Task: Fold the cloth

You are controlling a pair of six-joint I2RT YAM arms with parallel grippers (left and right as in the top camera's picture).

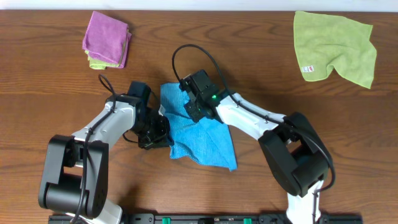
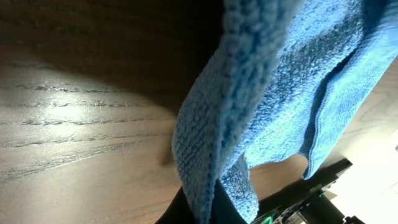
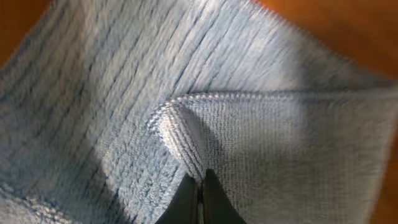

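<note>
The sky-blue cloth (image 1: 202, 140) lies crumpled at the table's middle, partly lifted between both arms. My left gripper (image 1: 163, 127) is shut on the cloth's left edge; in the left wrist view the cloth (image 2: 249, 112) hangs from its black fingertips (image 2: 202, 208) over the wood. My right gripper (image 1: 193, 109) is shut on the cloth's upper part; in the right wrist view its fingertips (image 3: 200, 186) pinch a folded corner of the cloth (image 3: 261, 143), which fills the view.
A purple folded cloth (image 1: 107, 38) on a yellow-green one lies at the back left. A yellow-green cloth with a white tag (image 1: 336, 46) lies at the back right. Black cables loop above the right gripper.
</note>
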